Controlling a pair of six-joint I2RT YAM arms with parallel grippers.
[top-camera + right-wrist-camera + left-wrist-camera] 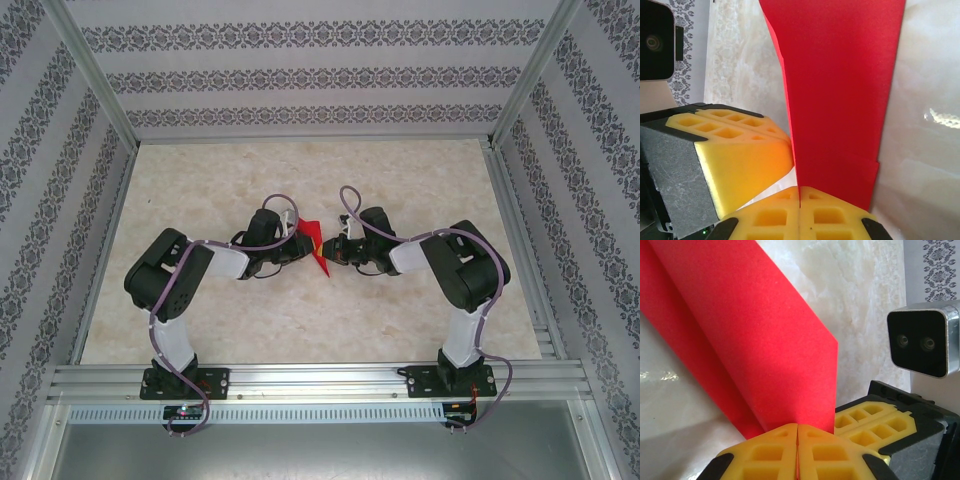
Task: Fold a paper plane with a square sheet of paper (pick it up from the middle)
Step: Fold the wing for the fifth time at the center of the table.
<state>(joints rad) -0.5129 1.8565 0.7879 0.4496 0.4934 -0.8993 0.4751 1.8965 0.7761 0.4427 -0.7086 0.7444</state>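
Left pincer (797, 429), right pincer (799, 191) pinch folded red paper (755, 335)

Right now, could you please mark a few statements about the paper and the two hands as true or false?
1. The left hand is shut on the red paper. True.
2. The right hand is open and apart from the paper. False: it is shut on the paper too.
3. The paper lies as a flat, unfolded square. False: it is folded, with overlapping layers showing.
4. Both hands are close together over the middle of the table. True.
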